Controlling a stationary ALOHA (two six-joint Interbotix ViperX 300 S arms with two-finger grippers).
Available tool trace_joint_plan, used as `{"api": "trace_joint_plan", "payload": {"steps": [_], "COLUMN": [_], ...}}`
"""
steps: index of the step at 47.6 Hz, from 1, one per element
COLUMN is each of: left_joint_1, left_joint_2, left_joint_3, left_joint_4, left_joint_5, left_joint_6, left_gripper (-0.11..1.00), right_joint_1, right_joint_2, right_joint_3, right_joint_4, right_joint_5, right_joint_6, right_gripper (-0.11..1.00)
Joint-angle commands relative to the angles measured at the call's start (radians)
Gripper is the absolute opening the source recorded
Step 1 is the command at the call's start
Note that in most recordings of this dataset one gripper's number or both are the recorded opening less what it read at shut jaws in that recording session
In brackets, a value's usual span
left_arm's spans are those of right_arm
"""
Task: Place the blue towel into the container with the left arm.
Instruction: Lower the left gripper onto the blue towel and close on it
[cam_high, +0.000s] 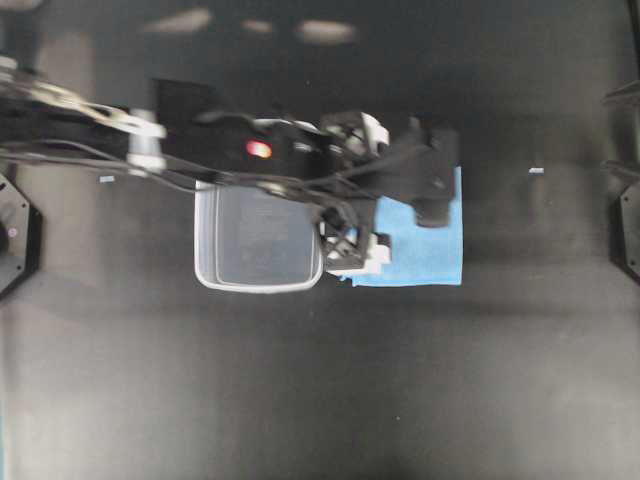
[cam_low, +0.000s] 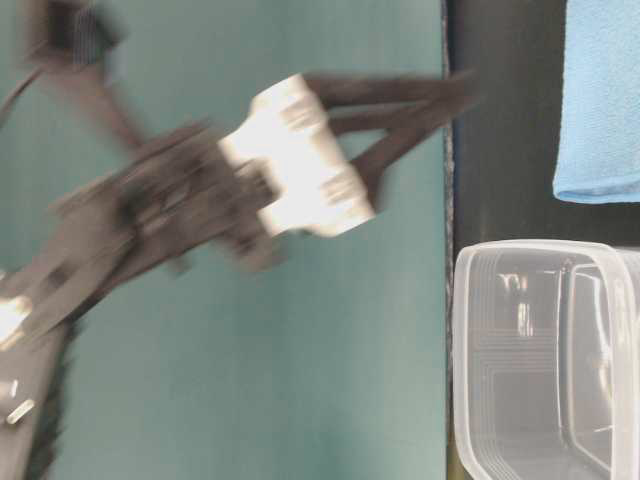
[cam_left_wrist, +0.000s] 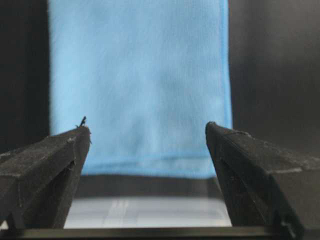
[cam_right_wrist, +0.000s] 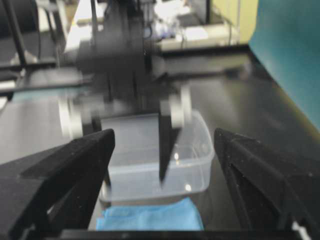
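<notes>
Reading across the overhead view, we come first to the clear, translucent plastic rectangular container with rounded corners (cam_high: 258, 240), near the middle of the black tabletop (cam_high: 320, 380) and empty. Just beside its right wall lies the flat, folded blue cloth towel (cam_high: 425, 245), close enough that we cannot tell whether they touch.

The black left arm (cam_high: 90, 115) reaches in from the left edge, over the container's far rim, and its left pincer (cam_left_wrist: 147, 150) hangs above the towel with both fingers spread wide and nothing between them. From its own camera the towel's long axis runs straight ahead, the near short edge lying between the fingertips (cam_left_wrist: 75, 137).

The right pincer (cam_right_wrist: 162, 165), also wide open and empty, faces the scene from the right, further from the towel. We judge the left arm better placed.
</notes>
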Motion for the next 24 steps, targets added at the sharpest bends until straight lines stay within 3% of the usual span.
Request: {"api": "trace_joint_plan", "payload": {"steps": [1,11,24], "left_joint_1": [-0.003,-0.011,-0.008], "left_joint_2": [0.078,0.215,0.282], "left_joint_3": [-0.069,-0.153,-0.161], "left_joint_4": [0.003,0.003,0.003], "left_joint_5": [0.002,0.006,0.006], "left_joint_6": [0.002,0.011,0.011], "left_gripper": [0.90,0.90,0.90], "right_joint_1": [0.000,0.002,0.006], "right_joint_2": [-0.015,-0.031,-0.031], "right_joint_3": [-0.014,-0.015,-0.011], "right_joint_4": [0.005,0.008,0.026], "right_joint_5": [-0.002,0.000,0.000], "right_joint_6": [0.002,0.002,0.002], "right_gripper": [0.77,0.77,0.77]}}
